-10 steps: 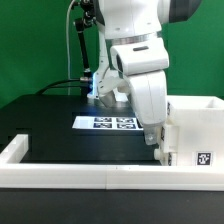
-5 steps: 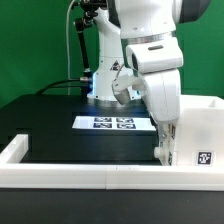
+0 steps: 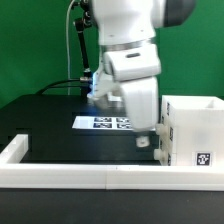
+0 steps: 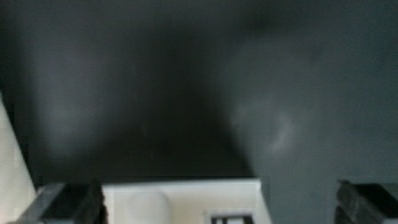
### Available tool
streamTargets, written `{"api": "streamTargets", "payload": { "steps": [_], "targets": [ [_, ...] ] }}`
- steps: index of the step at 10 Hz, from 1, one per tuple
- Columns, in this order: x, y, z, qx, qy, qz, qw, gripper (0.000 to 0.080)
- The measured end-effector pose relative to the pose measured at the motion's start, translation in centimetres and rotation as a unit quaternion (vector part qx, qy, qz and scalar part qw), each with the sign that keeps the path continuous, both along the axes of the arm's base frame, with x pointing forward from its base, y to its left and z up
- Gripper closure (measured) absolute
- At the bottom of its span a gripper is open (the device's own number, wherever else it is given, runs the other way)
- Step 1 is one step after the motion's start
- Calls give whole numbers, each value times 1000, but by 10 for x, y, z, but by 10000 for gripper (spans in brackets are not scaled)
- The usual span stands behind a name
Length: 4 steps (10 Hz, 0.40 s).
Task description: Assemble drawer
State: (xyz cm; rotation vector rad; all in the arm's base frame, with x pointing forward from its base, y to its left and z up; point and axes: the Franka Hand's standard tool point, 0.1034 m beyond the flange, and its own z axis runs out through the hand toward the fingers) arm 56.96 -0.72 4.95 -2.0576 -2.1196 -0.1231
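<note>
At the exterior view's right, on the black worktop (image 3: 60, 125), stands a white plastic box with an open top (image 3: 192, 130), carrying a square black-and-white tag on its near side; it rests against the long white border rail (image 3: 90, 172) running along the worktop's front edge. Whether this box is the drawer or the taller housing cannot be told. The white robot arm (image 3: 130, 65) hangs just beside it, with the jaws (image 3: 152, 137) low near the worktop (fingertips largely hidden). The wrist view shows the two dark fingers (image 4: 68, 202) set wide apart, holding nothing. The flat white marker board (image 3: 105, 123) lies behind the arm.
</note>
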Motion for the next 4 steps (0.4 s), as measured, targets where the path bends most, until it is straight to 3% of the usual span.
{"api": "streamTargets", "payload": {
  "steps": [1, 4],
  "targets": [
    [2, -9, 1, 1, 4, 1, 1000, 151],
    [3, -8, 0, 1, 3, -3, 1000, 151]
  ]
}}
